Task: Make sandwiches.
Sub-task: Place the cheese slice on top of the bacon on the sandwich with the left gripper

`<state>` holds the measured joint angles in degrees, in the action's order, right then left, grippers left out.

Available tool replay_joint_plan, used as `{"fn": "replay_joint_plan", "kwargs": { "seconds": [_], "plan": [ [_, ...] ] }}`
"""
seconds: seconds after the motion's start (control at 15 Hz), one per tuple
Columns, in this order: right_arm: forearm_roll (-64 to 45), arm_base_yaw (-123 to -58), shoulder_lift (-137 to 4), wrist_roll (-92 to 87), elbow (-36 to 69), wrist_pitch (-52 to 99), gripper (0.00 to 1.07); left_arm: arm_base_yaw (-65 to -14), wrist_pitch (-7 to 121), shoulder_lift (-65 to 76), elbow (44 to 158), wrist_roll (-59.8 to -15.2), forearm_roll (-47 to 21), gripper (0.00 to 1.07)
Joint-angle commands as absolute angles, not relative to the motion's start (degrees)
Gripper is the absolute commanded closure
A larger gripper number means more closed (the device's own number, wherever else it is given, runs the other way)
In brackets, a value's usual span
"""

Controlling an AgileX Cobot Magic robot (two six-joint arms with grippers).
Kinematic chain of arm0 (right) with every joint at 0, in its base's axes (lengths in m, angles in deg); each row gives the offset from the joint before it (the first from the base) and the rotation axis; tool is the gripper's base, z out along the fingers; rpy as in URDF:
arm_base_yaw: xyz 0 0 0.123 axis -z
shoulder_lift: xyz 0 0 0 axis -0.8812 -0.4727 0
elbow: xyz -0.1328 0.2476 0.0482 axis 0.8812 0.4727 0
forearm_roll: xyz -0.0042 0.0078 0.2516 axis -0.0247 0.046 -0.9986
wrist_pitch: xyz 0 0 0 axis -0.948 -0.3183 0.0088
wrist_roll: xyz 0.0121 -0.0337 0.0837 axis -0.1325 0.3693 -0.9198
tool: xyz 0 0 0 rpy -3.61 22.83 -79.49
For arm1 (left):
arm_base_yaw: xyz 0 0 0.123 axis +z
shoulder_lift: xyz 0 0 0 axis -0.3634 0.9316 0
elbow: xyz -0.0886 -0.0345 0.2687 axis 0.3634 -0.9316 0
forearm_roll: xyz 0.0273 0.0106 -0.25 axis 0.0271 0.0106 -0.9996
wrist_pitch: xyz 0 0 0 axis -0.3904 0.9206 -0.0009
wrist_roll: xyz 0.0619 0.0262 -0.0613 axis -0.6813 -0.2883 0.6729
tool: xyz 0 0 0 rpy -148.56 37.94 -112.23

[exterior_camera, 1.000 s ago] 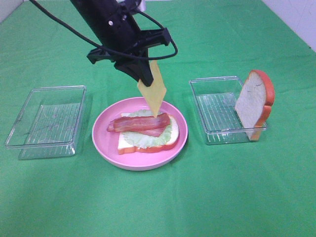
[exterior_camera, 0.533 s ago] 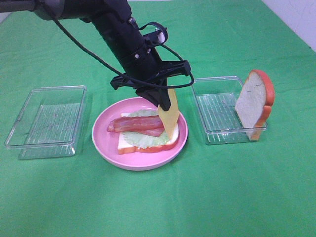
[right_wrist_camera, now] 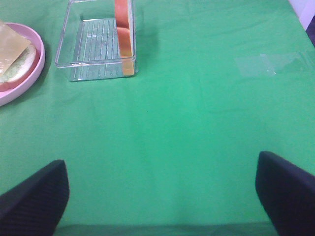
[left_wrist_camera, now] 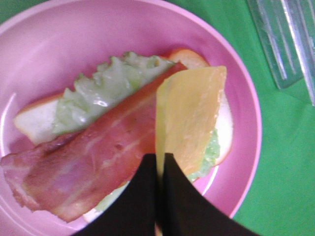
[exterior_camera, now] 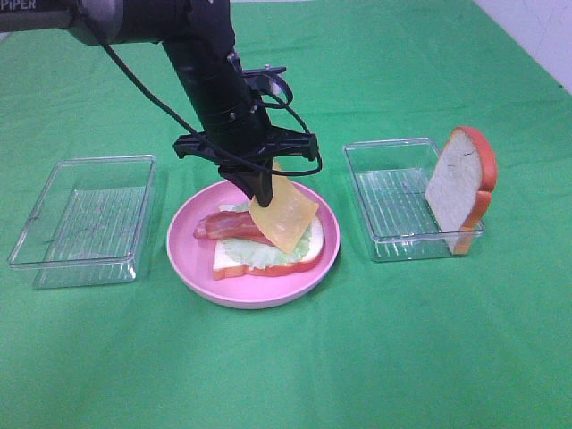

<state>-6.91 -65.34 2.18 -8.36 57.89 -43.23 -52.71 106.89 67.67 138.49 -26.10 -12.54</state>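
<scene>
Left wrist: jaws pinch cheese [left_wrist_camera: 189, 115]; right jaws spread wide, empty.

A plate [exterior_camera: 192, 268] sits between two trays [exterior_camera: 80, 219] [exterior_camera: 393, 201]; a bread slice [exterior_camera: 460, 188] leans in the right tray.

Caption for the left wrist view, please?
Shut left claw lowers cheese slice onto bacon and lettuce.
</scene>
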Motion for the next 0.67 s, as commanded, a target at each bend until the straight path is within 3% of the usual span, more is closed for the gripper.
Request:
{"fn": "replay_joint_plan", "kwargs": {
  "seconds": [0.07, 0.33, 0.4, 0.47, 0.53, 0.6, 0.67],
  "plan": [
    [-6.80, -65.29, 3.55, -8.25, 58.06, -42.94, 0.09, -52.93, 107.24, 67.62, 138.49, -25.18, -11.39, 1.07],
    [-6.80, -65.29, 3.55, -8.25, 58.06, -42.94, 0.09, -52.93, 107.70, 67.62, 138.49, -25.18, -11.56, 1.05],
    [-6.80, -65.29, 3.55, -8.25, 58.06, -42.94, 0.09, -52.93, 107.87, 67.62, 138.49, -25.12, -11.56, 1.01],
    [-6.80, -65.29, 3.55, -8.25, 58.06, -42.94, 0.09, -52.93, 108.10, 67.62, 138.49, -25.12, -11.51, 0.90],
    [-6.80, -65.29, 3.55, -8.25, 58.06, -42.94, 0.09, -52.93, 108.21, 67.56, 138.49, -25.01, -10.19, 0.48],
    [-6.80, -65.29, 3.55, -8.25, 58.06, -42.94, 0.09, -52.93, 109.18, 67.50, 138.77, -25.35, -8.64, 0.21],
    [-6.80, -65.29, 3.55, -8.25, 58.06, -42.94, 0.09, -52.93, 112.11, 67.50, 140.21, -25.58, -7.67, 0.05]
  ]
}}
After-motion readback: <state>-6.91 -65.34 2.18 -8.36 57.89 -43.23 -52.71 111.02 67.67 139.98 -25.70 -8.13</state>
